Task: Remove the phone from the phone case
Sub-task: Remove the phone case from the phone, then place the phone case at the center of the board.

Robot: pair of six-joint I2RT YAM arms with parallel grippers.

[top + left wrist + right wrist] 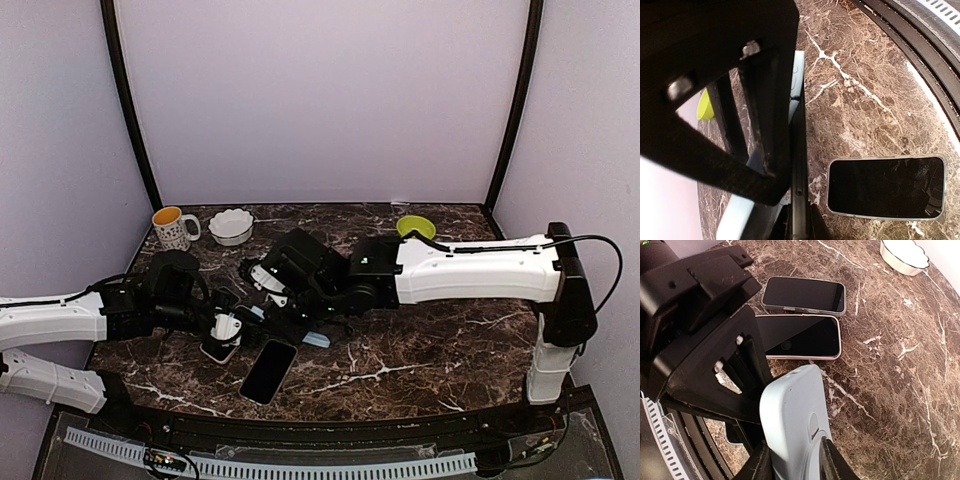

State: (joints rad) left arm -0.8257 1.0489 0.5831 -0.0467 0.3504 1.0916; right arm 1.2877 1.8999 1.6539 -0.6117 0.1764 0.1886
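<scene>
My right gripper (792, 460) is closing on a light blue phone case (795, 420), held upright above the marble table; the case's back faces the right wrist camera. My left gripper (799, 220) is shut on a thin black edge (799, 190) that looks like the phone, seen edge-on against the pale blue case (735, 220). I cannot tell how far the phone sits inside the case. In the top view the two grippers, left (250, 318) and right (300, 318), meet at the table's front middle, with the case (315, 340) between them.
A bare black phone (268, 370) lies face up near the front edge and also shows in the left wrist view (885, 187). A pink-rimmed phone (800, 337) and a grey phone (805, 295) lie side by side. A mug (172, 228), white bowl (231, 226) and green bowl (415, 226) stand at the back.
</scene>
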